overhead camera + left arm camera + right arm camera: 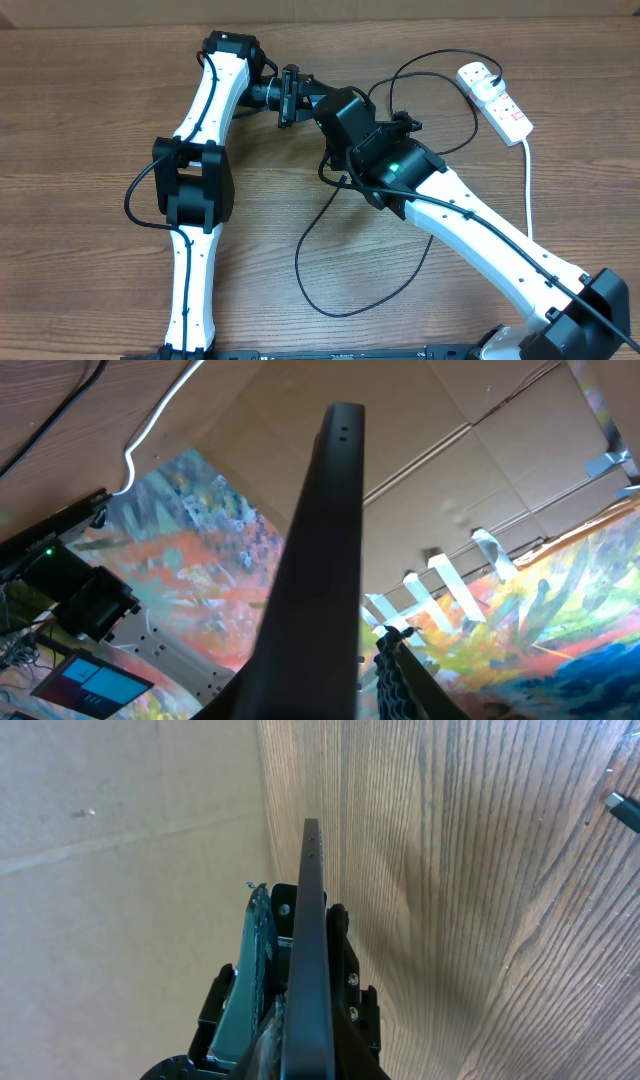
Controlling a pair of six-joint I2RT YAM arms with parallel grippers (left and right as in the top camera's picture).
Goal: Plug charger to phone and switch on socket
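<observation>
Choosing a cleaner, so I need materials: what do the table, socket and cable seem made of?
The table looks like matte wood or wood-look laminate: brown grain lines. The socket seems hard white plastic, slightly glossy, smoothly moulded. The cable is black, probably rubber or PVC sheathed: it lies in soft loops.

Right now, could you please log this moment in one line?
right gripper: shut, no phone in it | left gripper: unclear | charger: on table | socket: untouched

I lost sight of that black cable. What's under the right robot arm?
The black cable loops over the table and runs beneath the right arm. The stretch under the arm is covered.
</observation>
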